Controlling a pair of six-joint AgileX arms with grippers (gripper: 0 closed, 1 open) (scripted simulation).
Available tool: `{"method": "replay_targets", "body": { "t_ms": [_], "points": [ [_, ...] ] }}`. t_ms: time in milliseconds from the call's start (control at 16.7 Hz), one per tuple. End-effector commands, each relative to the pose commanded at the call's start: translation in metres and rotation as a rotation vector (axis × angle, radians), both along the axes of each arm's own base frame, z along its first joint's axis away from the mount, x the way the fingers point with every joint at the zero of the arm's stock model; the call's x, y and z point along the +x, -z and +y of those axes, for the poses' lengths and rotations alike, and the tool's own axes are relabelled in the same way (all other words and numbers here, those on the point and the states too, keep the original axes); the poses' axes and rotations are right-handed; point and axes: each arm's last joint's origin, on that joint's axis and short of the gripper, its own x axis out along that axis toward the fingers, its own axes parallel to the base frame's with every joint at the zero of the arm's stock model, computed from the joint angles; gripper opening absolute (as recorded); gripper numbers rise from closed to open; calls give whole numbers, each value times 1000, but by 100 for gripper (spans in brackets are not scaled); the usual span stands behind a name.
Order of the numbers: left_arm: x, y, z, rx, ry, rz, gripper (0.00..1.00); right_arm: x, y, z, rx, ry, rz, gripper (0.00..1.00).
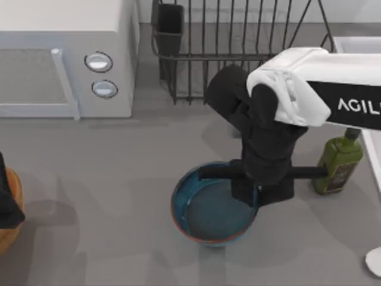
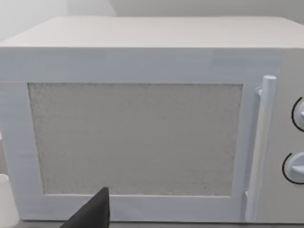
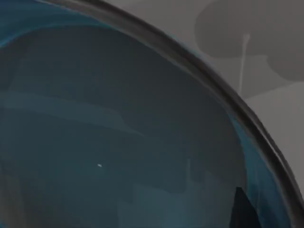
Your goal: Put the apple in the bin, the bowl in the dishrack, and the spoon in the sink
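Note:
The teal bowl [image 1: 205, 214] with its reddish-brown rim stands on the table at front centre; its inside [image 3: 118, 142] takes up most of the right wrist view. My right gripper [image 1: 262, 190] reaches in from the right and grips the bowl's far right rim. The black wire dishrack [image 1: 238, 47] stands at the back, beyond the bowl. The sink's white rim [image 1: 357, 44] lies at the far right. The spoon's rounded white end [image 1: 375, 261] shows at the front right edge. The orange-brown bin [image 1: 9, 229] is at the left edge, with my left gripper [image 1: 6, 202] over it. The apple is out of view.
A white microwave [image 1: 65, 59] with two round knobs fills the back left, and its door [image 2: 137, 137] faces the left wrist camera. A green oil bottle [image 1: 339, 164] stands just right of the right gripper. A dark cutlery cup [image 1: 169, 24] sits at the dishrack's left corner.

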Motion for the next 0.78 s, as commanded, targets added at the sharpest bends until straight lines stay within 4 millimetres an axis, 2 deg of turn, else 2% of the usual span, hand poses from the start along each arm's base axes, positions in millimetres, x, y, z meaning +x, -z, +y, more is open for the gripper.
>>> {"method": "replay_targets", "body": {
  "t_ms": [360,480,780],
  "points": [
    [0,0,0,0,0,0,100,-3,-64,-3,-4,-1,5,0],
    [0,0,0,0,0,0,100,-3,-70,-4,0,-2,0,0],
    [0,0,0,0,0,0,100,-6,-71,1,0,-28,-20,0]
  ]
}}
